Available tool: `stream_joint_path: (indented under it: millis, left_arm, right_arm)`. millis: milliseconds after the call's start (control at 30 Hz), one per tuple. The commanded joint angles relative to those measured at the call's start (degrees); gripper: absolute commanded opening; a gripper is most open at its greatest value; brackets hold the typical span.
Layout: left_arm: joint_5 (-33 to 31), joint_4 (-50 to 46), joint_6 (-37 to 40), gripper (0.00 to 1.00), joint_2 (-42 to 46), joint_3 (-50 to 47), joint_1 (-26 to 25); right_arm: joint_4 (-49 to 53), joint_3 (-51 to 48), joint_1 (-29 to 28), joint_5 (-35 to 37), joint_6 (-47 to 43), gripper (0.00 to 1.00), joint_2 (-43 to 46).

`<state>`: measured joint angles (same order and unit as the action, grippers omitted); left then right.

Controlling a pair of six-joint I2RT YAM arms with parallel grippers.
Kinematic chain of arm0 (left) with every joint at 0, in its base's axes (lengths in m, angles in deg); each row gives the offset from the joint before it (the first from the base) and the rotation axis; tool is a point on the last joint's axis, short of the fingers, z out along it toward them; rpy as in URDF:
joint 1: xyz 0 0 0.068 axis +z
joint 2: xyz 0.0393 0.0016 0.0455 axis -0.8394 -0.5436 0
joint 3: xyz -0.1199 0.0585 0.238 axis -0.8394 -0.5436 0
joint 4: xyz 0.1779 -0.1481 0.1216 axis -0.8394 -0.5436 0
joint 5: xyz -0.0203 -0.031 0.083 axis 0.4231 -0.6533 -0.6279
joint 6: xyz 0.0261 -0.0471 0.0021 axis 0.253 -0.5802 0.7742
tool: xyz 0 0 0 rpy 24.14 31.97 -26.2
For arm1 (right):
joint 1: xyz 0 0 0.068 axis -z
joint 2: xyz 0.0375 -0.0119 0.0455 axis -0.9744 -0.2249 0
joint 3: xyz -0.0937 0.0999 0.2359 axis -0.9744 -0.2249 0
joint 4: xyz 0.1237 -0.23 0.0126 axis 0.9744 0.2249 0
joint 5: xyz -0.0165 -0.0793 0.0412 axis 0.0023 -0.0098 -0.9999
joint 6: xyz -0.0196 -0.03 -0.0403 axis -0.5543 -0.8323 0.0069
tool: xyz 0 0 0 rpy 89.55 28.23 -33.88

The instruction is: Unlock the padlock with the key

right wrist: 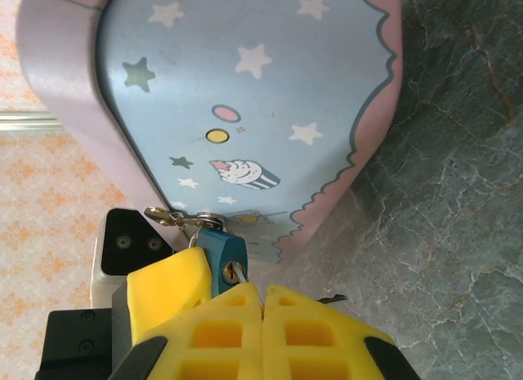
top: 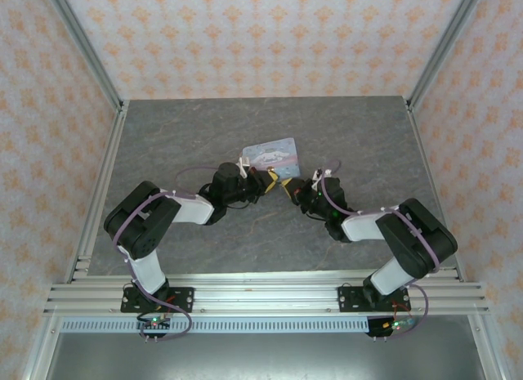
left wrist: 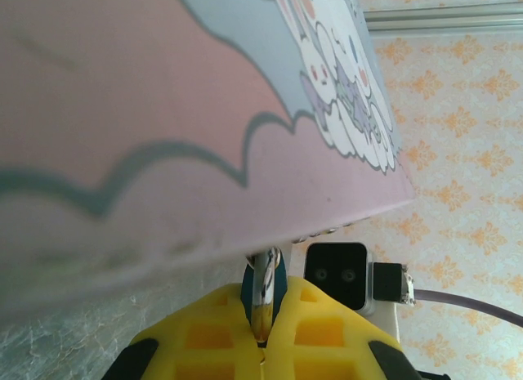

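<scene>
Padlock (right wrist: 219, 251), small teal block, beside glossy tin (right wrist: 245, 110).

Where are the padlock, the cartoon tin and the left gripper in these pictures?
padlock (right wrist: 217, 249): right wrist view, on its teal body.
tin (top: 274, 155): top external view, on its cartoon lid.
left gripper (left wrist: 263, 346): left wrist view, where the shut yellow fingertips meet.

Tin (left wrist: 163, 110): blurred up close, cut by left and top edges in left wrist view. Padlock (right wrist: 222, 251): lower body hidden behind right gripper (right wrist: 263, 302) pads (right wrist: 176, 286); keyhole (right wrist: 233, 271) detail too small to tell.
</scene>
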<state>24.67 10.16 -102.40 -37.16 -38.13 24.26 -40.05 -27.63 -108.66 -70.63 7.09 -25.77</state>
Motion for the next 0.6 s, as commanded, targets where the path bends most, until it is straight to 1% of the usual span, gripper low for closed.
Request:
stream_joint_path:
  millis: [0,167,300,367,567]
  left_arm:
    - [9.05,-0.29,1.91,0.0,-0.97,1.61,-2.49]
    - [9.44,-0.85,2.53,0.0,-1.23,1.47,-2.5]
    - [10.02,-0.64,2.19,0.0,-1.5,1.87,-2.51]
    - [9.8,-1.12,2.02,0.0,-1.3,2.01,-2.51]
    - [5.47,-4.43,0.55,0.0,1.01,0.75,-2.25]
  right_arm:
    - [-7.93,4.66,-0.11,-1.21,1.91,0.0,-1.43]
    - [-8.04,5.99,0.46,-1.74,2.34,0.0,-1.78]
    - [-10.23,6.73,0.58,-2.7,4.32,0.0,-2.75]
    - [-9.31,6.82,0.67,-2.91,5.06,0.0,-2.44]
    - [-4.06,5.02,0.71,-3.69,5.91,0.0,0.06]
